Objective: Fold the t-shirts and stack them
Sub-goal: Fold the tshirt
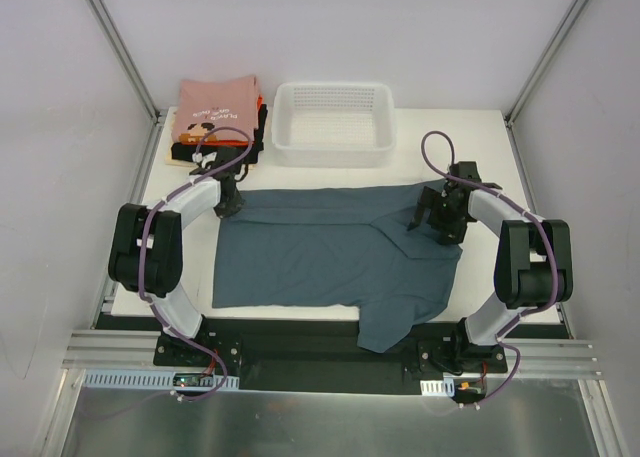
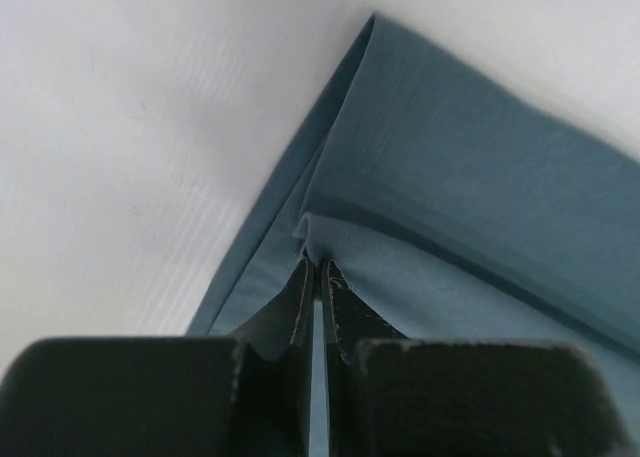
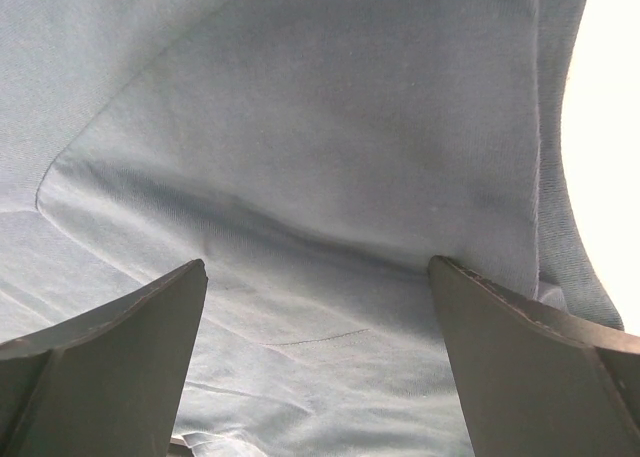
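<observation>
A slate blue-grey t-shirt (image 1: 320, 257) lies spread on the white table, its far edge folded over and one sleeve hanging off the near edge. My left gripper (image 1: 230, 205) is shut on the shirt's far left corner; in the left wrist view the gripper (image 2: 318, 267) pinches a fold of the blue cloth (image 2: 470, 187). My right gripper (image 1: 432, 220) is open over the shirt's far right part; in the right wrist view the gripper (image 3: 318, 267) has its fingertips (image 3: 190, 277) spread wide, touching the cloth (image 3: 320, 127). A stack of folded tees, pink on top (image 1: 218, 102), lies at the back left.
A white plastic mesh basket (image 1: 333, 122) stands at the back centre, just behind the shirt. The folded stack shows orange-red and black layers (image 1: 215, 147) under the pink. Frame posts rise at the back corners. Bare table (image 1: 500, 157) lies right of the basket.
</observation>
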### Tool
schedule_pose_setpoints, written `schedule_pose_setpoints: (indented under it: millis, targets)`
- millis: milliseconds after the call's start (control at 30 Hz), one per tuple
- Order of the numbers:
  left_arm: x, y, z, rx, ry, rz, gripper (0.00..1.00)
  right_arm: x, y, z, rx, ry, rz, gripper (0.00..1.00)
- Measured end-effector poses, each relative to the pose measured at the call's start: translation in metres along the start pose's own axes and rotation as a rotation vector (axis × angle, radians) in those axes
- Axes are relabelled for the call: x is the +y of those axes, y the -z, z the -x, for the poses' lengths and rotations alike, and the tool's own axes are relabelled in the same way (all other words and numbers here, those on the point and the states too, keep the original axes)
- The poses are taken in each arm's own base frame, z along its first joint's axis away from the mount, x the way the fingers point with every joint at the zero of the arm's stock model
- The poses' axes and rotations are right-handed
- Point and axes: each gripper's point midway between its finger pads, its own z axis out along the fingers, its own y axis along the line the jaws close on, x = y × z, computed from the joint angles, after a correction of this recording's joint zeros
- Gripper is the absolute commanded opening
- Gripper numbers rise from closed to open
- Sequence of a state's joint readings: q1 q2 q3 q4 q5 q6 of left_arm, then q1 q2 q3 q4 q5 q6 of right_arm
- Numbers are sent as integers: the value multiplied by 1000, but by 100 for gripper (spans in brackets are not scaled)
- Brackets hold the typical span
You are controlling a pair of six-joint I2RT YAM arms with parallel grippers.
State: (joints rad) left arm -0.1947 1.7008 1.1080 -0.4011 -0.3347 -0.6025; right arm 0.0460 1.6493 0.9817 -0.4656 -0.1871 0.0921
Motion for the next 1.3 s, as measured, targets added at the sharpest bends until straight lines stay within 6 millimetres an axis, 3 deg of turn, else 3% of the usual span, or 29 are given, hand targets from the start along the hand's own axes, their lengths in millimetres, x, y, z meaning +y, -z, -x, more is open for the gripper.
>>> schedule_pose_setpoints:
  millis: [167, 300, 333, 367, 433, 467, 567, 767, 867, 967, 1133, 1300]
  targets:
    - [8, -1, -24, 57, 30, 4, 0, -1, 0, 0, 1, 3, -5, 98]
    - [11, 3, -28, 59, 65, 4, 14, -2, 0, 0, 7, 7, -16, 98]
    - [12, 4, -28, 61, 71, 7, 21, -2, 0, 0, 7, 8, -17, 98]
    - [12, 5, -29, 63, 76, 10, 39, -2, 0, 0, 8, 11, -19, 98]
    - [15, 5, -31, 70, 79, 22, 62, -3, 0, 0, 9, 16, -22, 98]
    - [16, 5, -32, 73, 83, 27, 81, -3, 0, -1, 9, 18, -25, 98]
    - [21, 10, -33, 74, 92, 44, 99, -5, 1, -1, 11, 24, -35, 98]
    - [16, 42, -19, 27, 117, -30, 99, -6, 18, 3, -33, 36, -53, 97]
    - [2, 59, -15, 6, 107, -97, 99, -4, 31, 6, -87, 46, -49, 97]
    - [-15, 64, -25, 28, 72, -154, 99, -8, 38, -2, -108, 49, -55, 97]
    - [-38, 51, -55, 127, 25, -214, 99, -21, 25, -26, -46, 39, -82, 97]
    - [-38, 25, -81, 223, 2, -178, 99, -27, 11, -32, 9, 31, -109, 97]
